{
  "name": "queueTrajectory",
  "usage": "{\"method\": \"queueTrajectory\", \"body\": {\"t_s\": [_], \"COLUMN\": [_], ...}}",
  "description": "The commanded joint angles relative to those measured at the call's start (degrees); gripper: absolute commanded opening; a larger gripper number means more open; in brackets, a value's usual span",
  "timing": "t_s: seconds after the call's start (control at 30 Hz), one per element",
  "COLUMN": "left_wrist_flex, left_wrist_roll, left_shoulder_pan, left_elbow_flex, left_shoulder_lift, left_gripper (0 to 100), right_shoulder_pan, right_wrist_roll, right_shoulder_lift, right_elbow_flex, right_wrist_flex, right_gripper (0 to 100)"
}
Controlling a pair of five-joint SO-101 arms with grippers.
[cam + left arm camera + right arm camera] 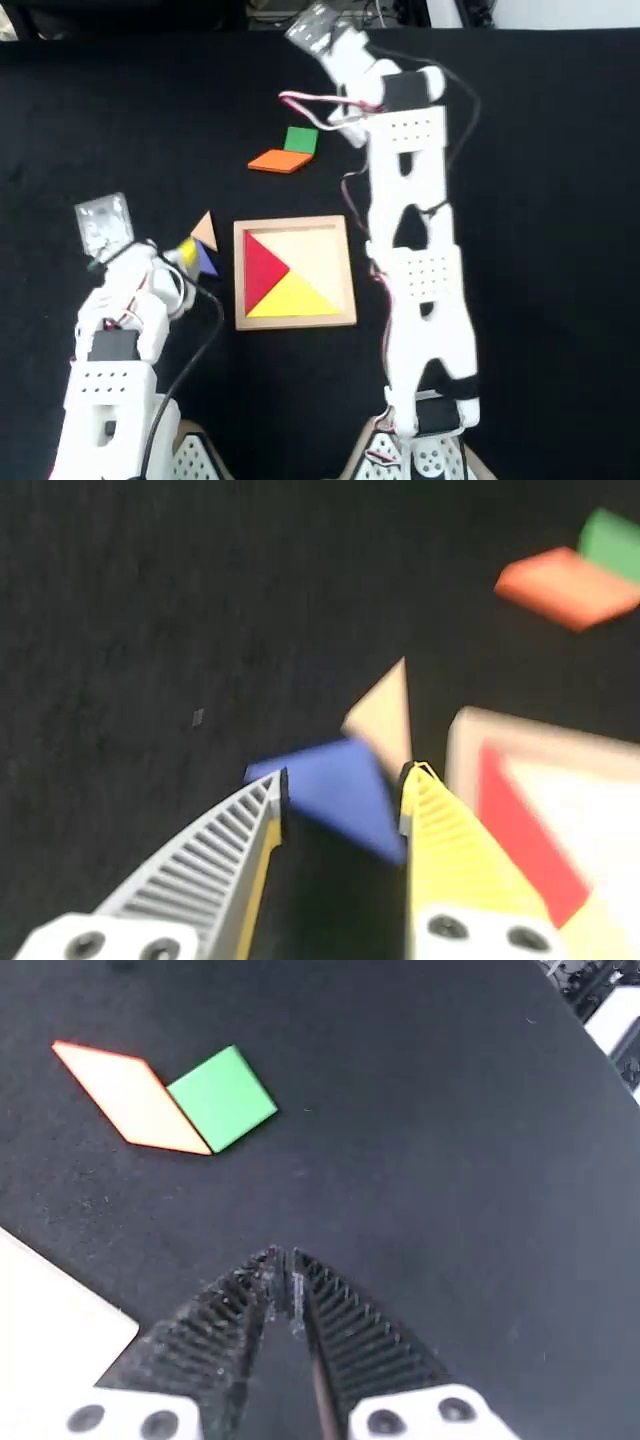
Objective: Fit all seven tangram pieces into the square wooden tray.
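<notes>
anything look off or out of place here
Nothing damaged or spilled. The tray holds just the red triangle and yellow triangle; the orange parallelogram, green square, tan triangle and blue triangle are outside it.

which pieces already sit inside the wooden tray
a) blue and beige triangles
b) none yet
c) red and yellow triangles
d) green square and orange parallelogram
c, the red triangle and the yellow triangle lie side by side within the rim of the tray in the high view.
</notes>
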Motion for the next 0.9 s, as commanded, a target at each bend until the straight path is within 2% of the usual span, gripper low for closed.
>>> {"method": "queueTrajectory", "body": {"t_s": [0.0, 0.13, 0.27, 0.5, 0.6, 0.67, 0.73, 0.87], "left_wrist_flex": [1.67, 2.90, 2.81, 2.99, 2.99, 2.99, 2.99, 2.81], "left_wrist_roll": [2.02, 1.93, 1.76, 1.49, -3.96, -7.30, -7.65, -8.70], "left_shoulder_pan": [3.30, 8.57, 9.45, 9.98, 10.77, 11.21, 10.15, 8.75], "left_elbow_flex": [-14.90, -30.55, -47.43, -77.32, -86.37, -90.59, -93.49, -94.99], "left_shoulder_lift": [3.16, 17.58, 39.21, 72.18, 81.67, 86.77, 90.29, 94.07], "left_gripper": [20, 20, 20, 20, 20, 20, 20, 20], "right_shoulder_pan": [3.52, 6.15, 7.74, 8.70, 7.82, 7.38, 7.30, 7.38], "right_wrist_roll": [-2.99, -3.52, -3.60, -8.53, -8.97, -8.97, -8.79, -8.35], "right_shoulder_lift": [-10.95, -20.62, -29.14, -41.80, -45.23, -46.02, -45.49, -42.95], "right_elbow_flex": [12.26, 33.27, 51.65, 82.77, 94.73, 99.82, 102.37, 101.41], "right_wrist_flex": [2.11, 1.93, -0.70, -21.10, -32.62, -38.07, -41.41, -42.29], "right_gripper": [1.1, 1.1, 1.1, 1.1, 1.1, 1.1, 1.1, 1.1]}}
